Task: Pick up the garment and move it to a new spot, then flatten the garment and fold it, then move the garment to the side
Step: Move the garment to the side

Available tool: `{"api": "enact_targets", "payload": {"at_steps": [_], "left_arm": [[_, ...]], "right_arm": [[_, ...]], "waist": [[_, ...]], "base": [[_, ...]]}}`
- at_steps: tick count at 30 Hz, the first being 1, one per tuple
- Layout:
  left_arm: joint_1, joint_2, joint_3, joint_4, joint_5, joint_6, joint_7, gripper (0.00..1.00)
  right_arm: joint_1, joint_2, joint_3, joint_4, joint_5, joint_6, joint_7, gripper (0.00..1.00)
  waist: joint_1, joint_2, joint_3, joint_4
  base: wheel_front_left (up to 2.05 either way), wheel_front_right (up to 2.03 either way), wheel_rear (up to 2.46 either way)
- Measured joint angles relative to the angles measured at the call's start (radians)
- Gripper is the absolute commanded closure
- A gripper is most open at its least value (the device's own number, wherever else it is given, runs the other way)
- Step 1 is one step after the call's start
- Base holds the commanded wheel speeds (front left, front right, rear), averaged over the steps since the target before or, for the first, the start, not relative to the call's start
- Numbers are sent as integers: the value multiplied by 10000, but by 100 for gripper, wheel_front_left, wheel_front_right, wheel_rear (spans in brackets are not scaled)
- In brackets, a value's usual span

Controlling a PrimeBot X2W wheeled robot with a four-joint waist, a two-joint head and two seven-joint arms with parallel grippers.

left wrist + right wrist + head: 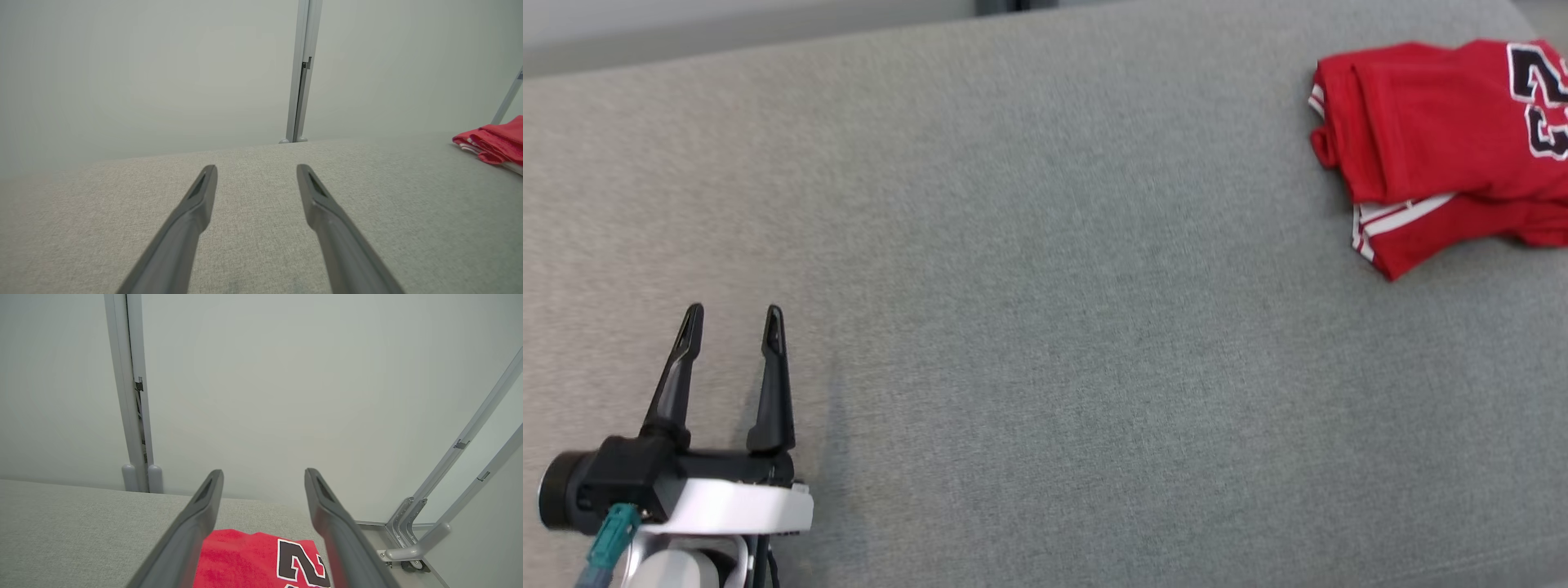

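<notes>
The garment [1437, 147] is a red jersey with white stripes and a dark number, lying folded at the far right of the grey fabric surface [1045, 327]. It also shows at the right edge of the left wrist view as a red folded stack [494, 143]. My left gripper [731, 318] stands open at the lower left, far from the jersey, with nothing between its fingers [196, 208]. My right gripper [263, 475] is open above the jersey [253, 559], whose number lies between and below the fingers.
A pale wall with a metal post [302, 69] rises behind the surface's far edge. Angled metal frame bars [461, 477] and a caster stand past the surface's right end.
</notes>
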Motion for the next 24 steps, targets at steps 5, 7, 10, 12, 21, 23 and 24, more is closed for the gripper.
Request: {"api": "enact_targets", "payload": {"at_steps": [5,7,10,12,21,23,24], "left_arm": [[434,-128,35,165,-81,-2,-2,0],[591,-157,38,249,-142,-4,-4,0],[788,-203,33,405,-186,-17,-2,0],[855,-224,25,497,-196,-36,-2,0],[1174,-261,127,800,-217,-104,-2,0],[1194,-267,128,859,-215,-107,-4,0],[1204,-270,130,899,-215,-107,-4,0]], "right_arm": [[1473,500,-826,-1367,-652,0,0,0],[2113,704,-1179,-1848,-846,0,2,0],[3137,1062,-1670,-2479,-1078,0,0,0],[3865,1298,-2050,-2882,-1218,0,0,0],[6414,2334,-3164,-3998,-1730,0,0,0],[6835,2449,-3394,-4219,-1776,0,0,0],[7026,2508,-3486,-4305,-1783,0,0,0]], "waist": [[0,0,-875,318],[0,0,-1223,471],[0,0,-1710,720],[0,0,-1992,906],[0,0,-2810,1649],[0,0,-2943,1772],[0,0,-3003,1827]], "base": [[0,0,0],[0,0,0],[0,0,0],[0,0,0],[0,0,0],[0,0,0],[0,0,0]]}}
